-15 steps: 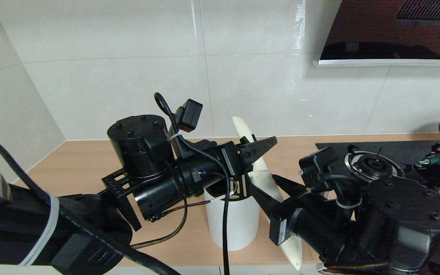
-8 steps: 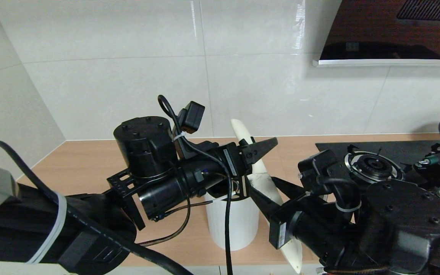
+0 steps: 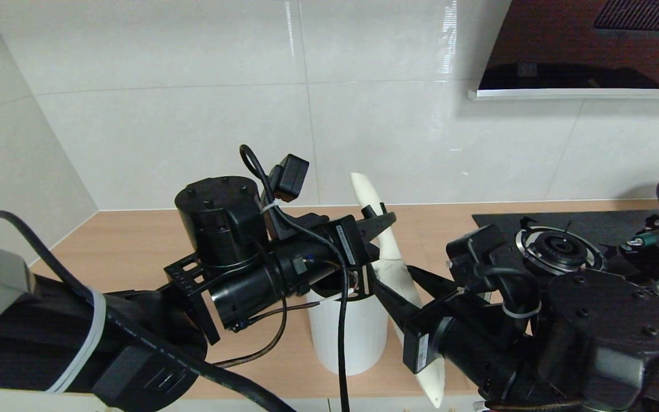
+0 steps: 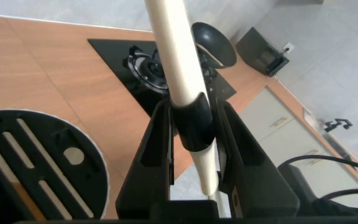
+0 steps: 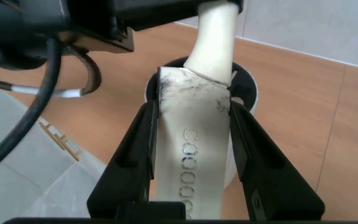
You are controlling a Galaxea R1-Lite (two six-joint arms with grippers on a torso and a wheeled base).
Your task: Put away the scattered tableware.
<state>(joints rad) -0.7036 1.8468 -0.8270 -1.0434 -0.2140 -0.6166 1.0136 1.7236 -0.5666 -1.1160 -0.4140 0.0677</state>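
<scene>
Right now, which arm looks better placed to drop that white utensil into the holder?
Probably the left. The left gripper clamps the white utensil by its handle, just above the holder; the right gripper pinches the flat end, off to the holder's side.

Holder (image 3: 348,337) stands on counter (image 3: 118,246), centre, near the front edge. Utensil (image 3: 366,191) is tilted above the holder's right side, upper end toward the wall, lower end past the counter's front edge. Left gripper (image 3: 380,224) clamps its upper part, right gripper (image 3: 405,281) the wider part below. Hob (image 3: 558,243) lies to the right
</scene>
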